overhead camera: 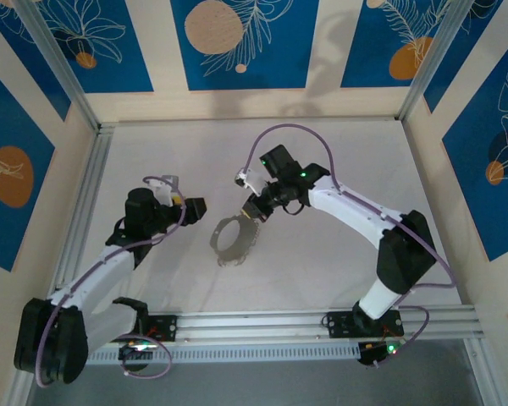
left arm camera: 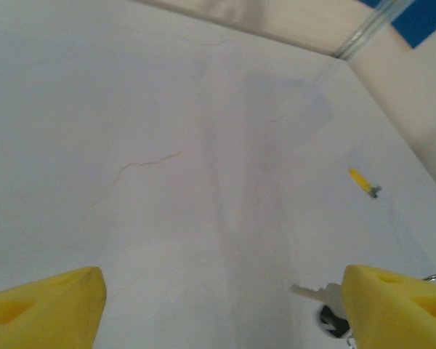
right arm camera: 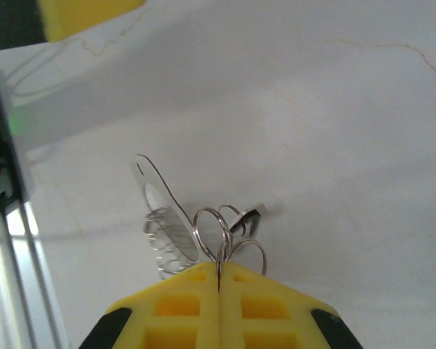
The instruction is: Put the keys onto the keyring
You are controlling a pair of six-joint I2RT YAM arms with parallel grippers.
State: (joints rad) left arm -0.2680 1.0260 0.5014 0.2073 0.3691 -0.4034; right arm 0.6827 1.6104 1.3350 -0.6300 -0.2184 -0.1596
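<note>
Keyring (right arm camera: 162,190) hangs near mid-bench, pinched by its small wire loops in the right claw (right arm camera: 218,273), fingers pressed together. It looks thin, light and springy, likely to flex, so grip the rim firmly. Left claw (left arm camera: 221,291) gapes apart, with the slippery little keys (left arm camera: 312,293) just beside it.

The keyring (overhead camera: 234,240) hangs over the middle of the table (overhead camera: 339,262), ahead of both arm bases. The right gripper (overhead camera: 256,211) meets the keyring at its far right rim, with its fingers pressed together on the wire. The left gripper (overhead camera: 196,209) stands to the left of the keyring, apart from it, with its fingers spread. One of the keys (left arm camera: 314,292) hangs in the air just beside the finger (left arm camera: 392,305) at the right of the left wrist view.
</note>
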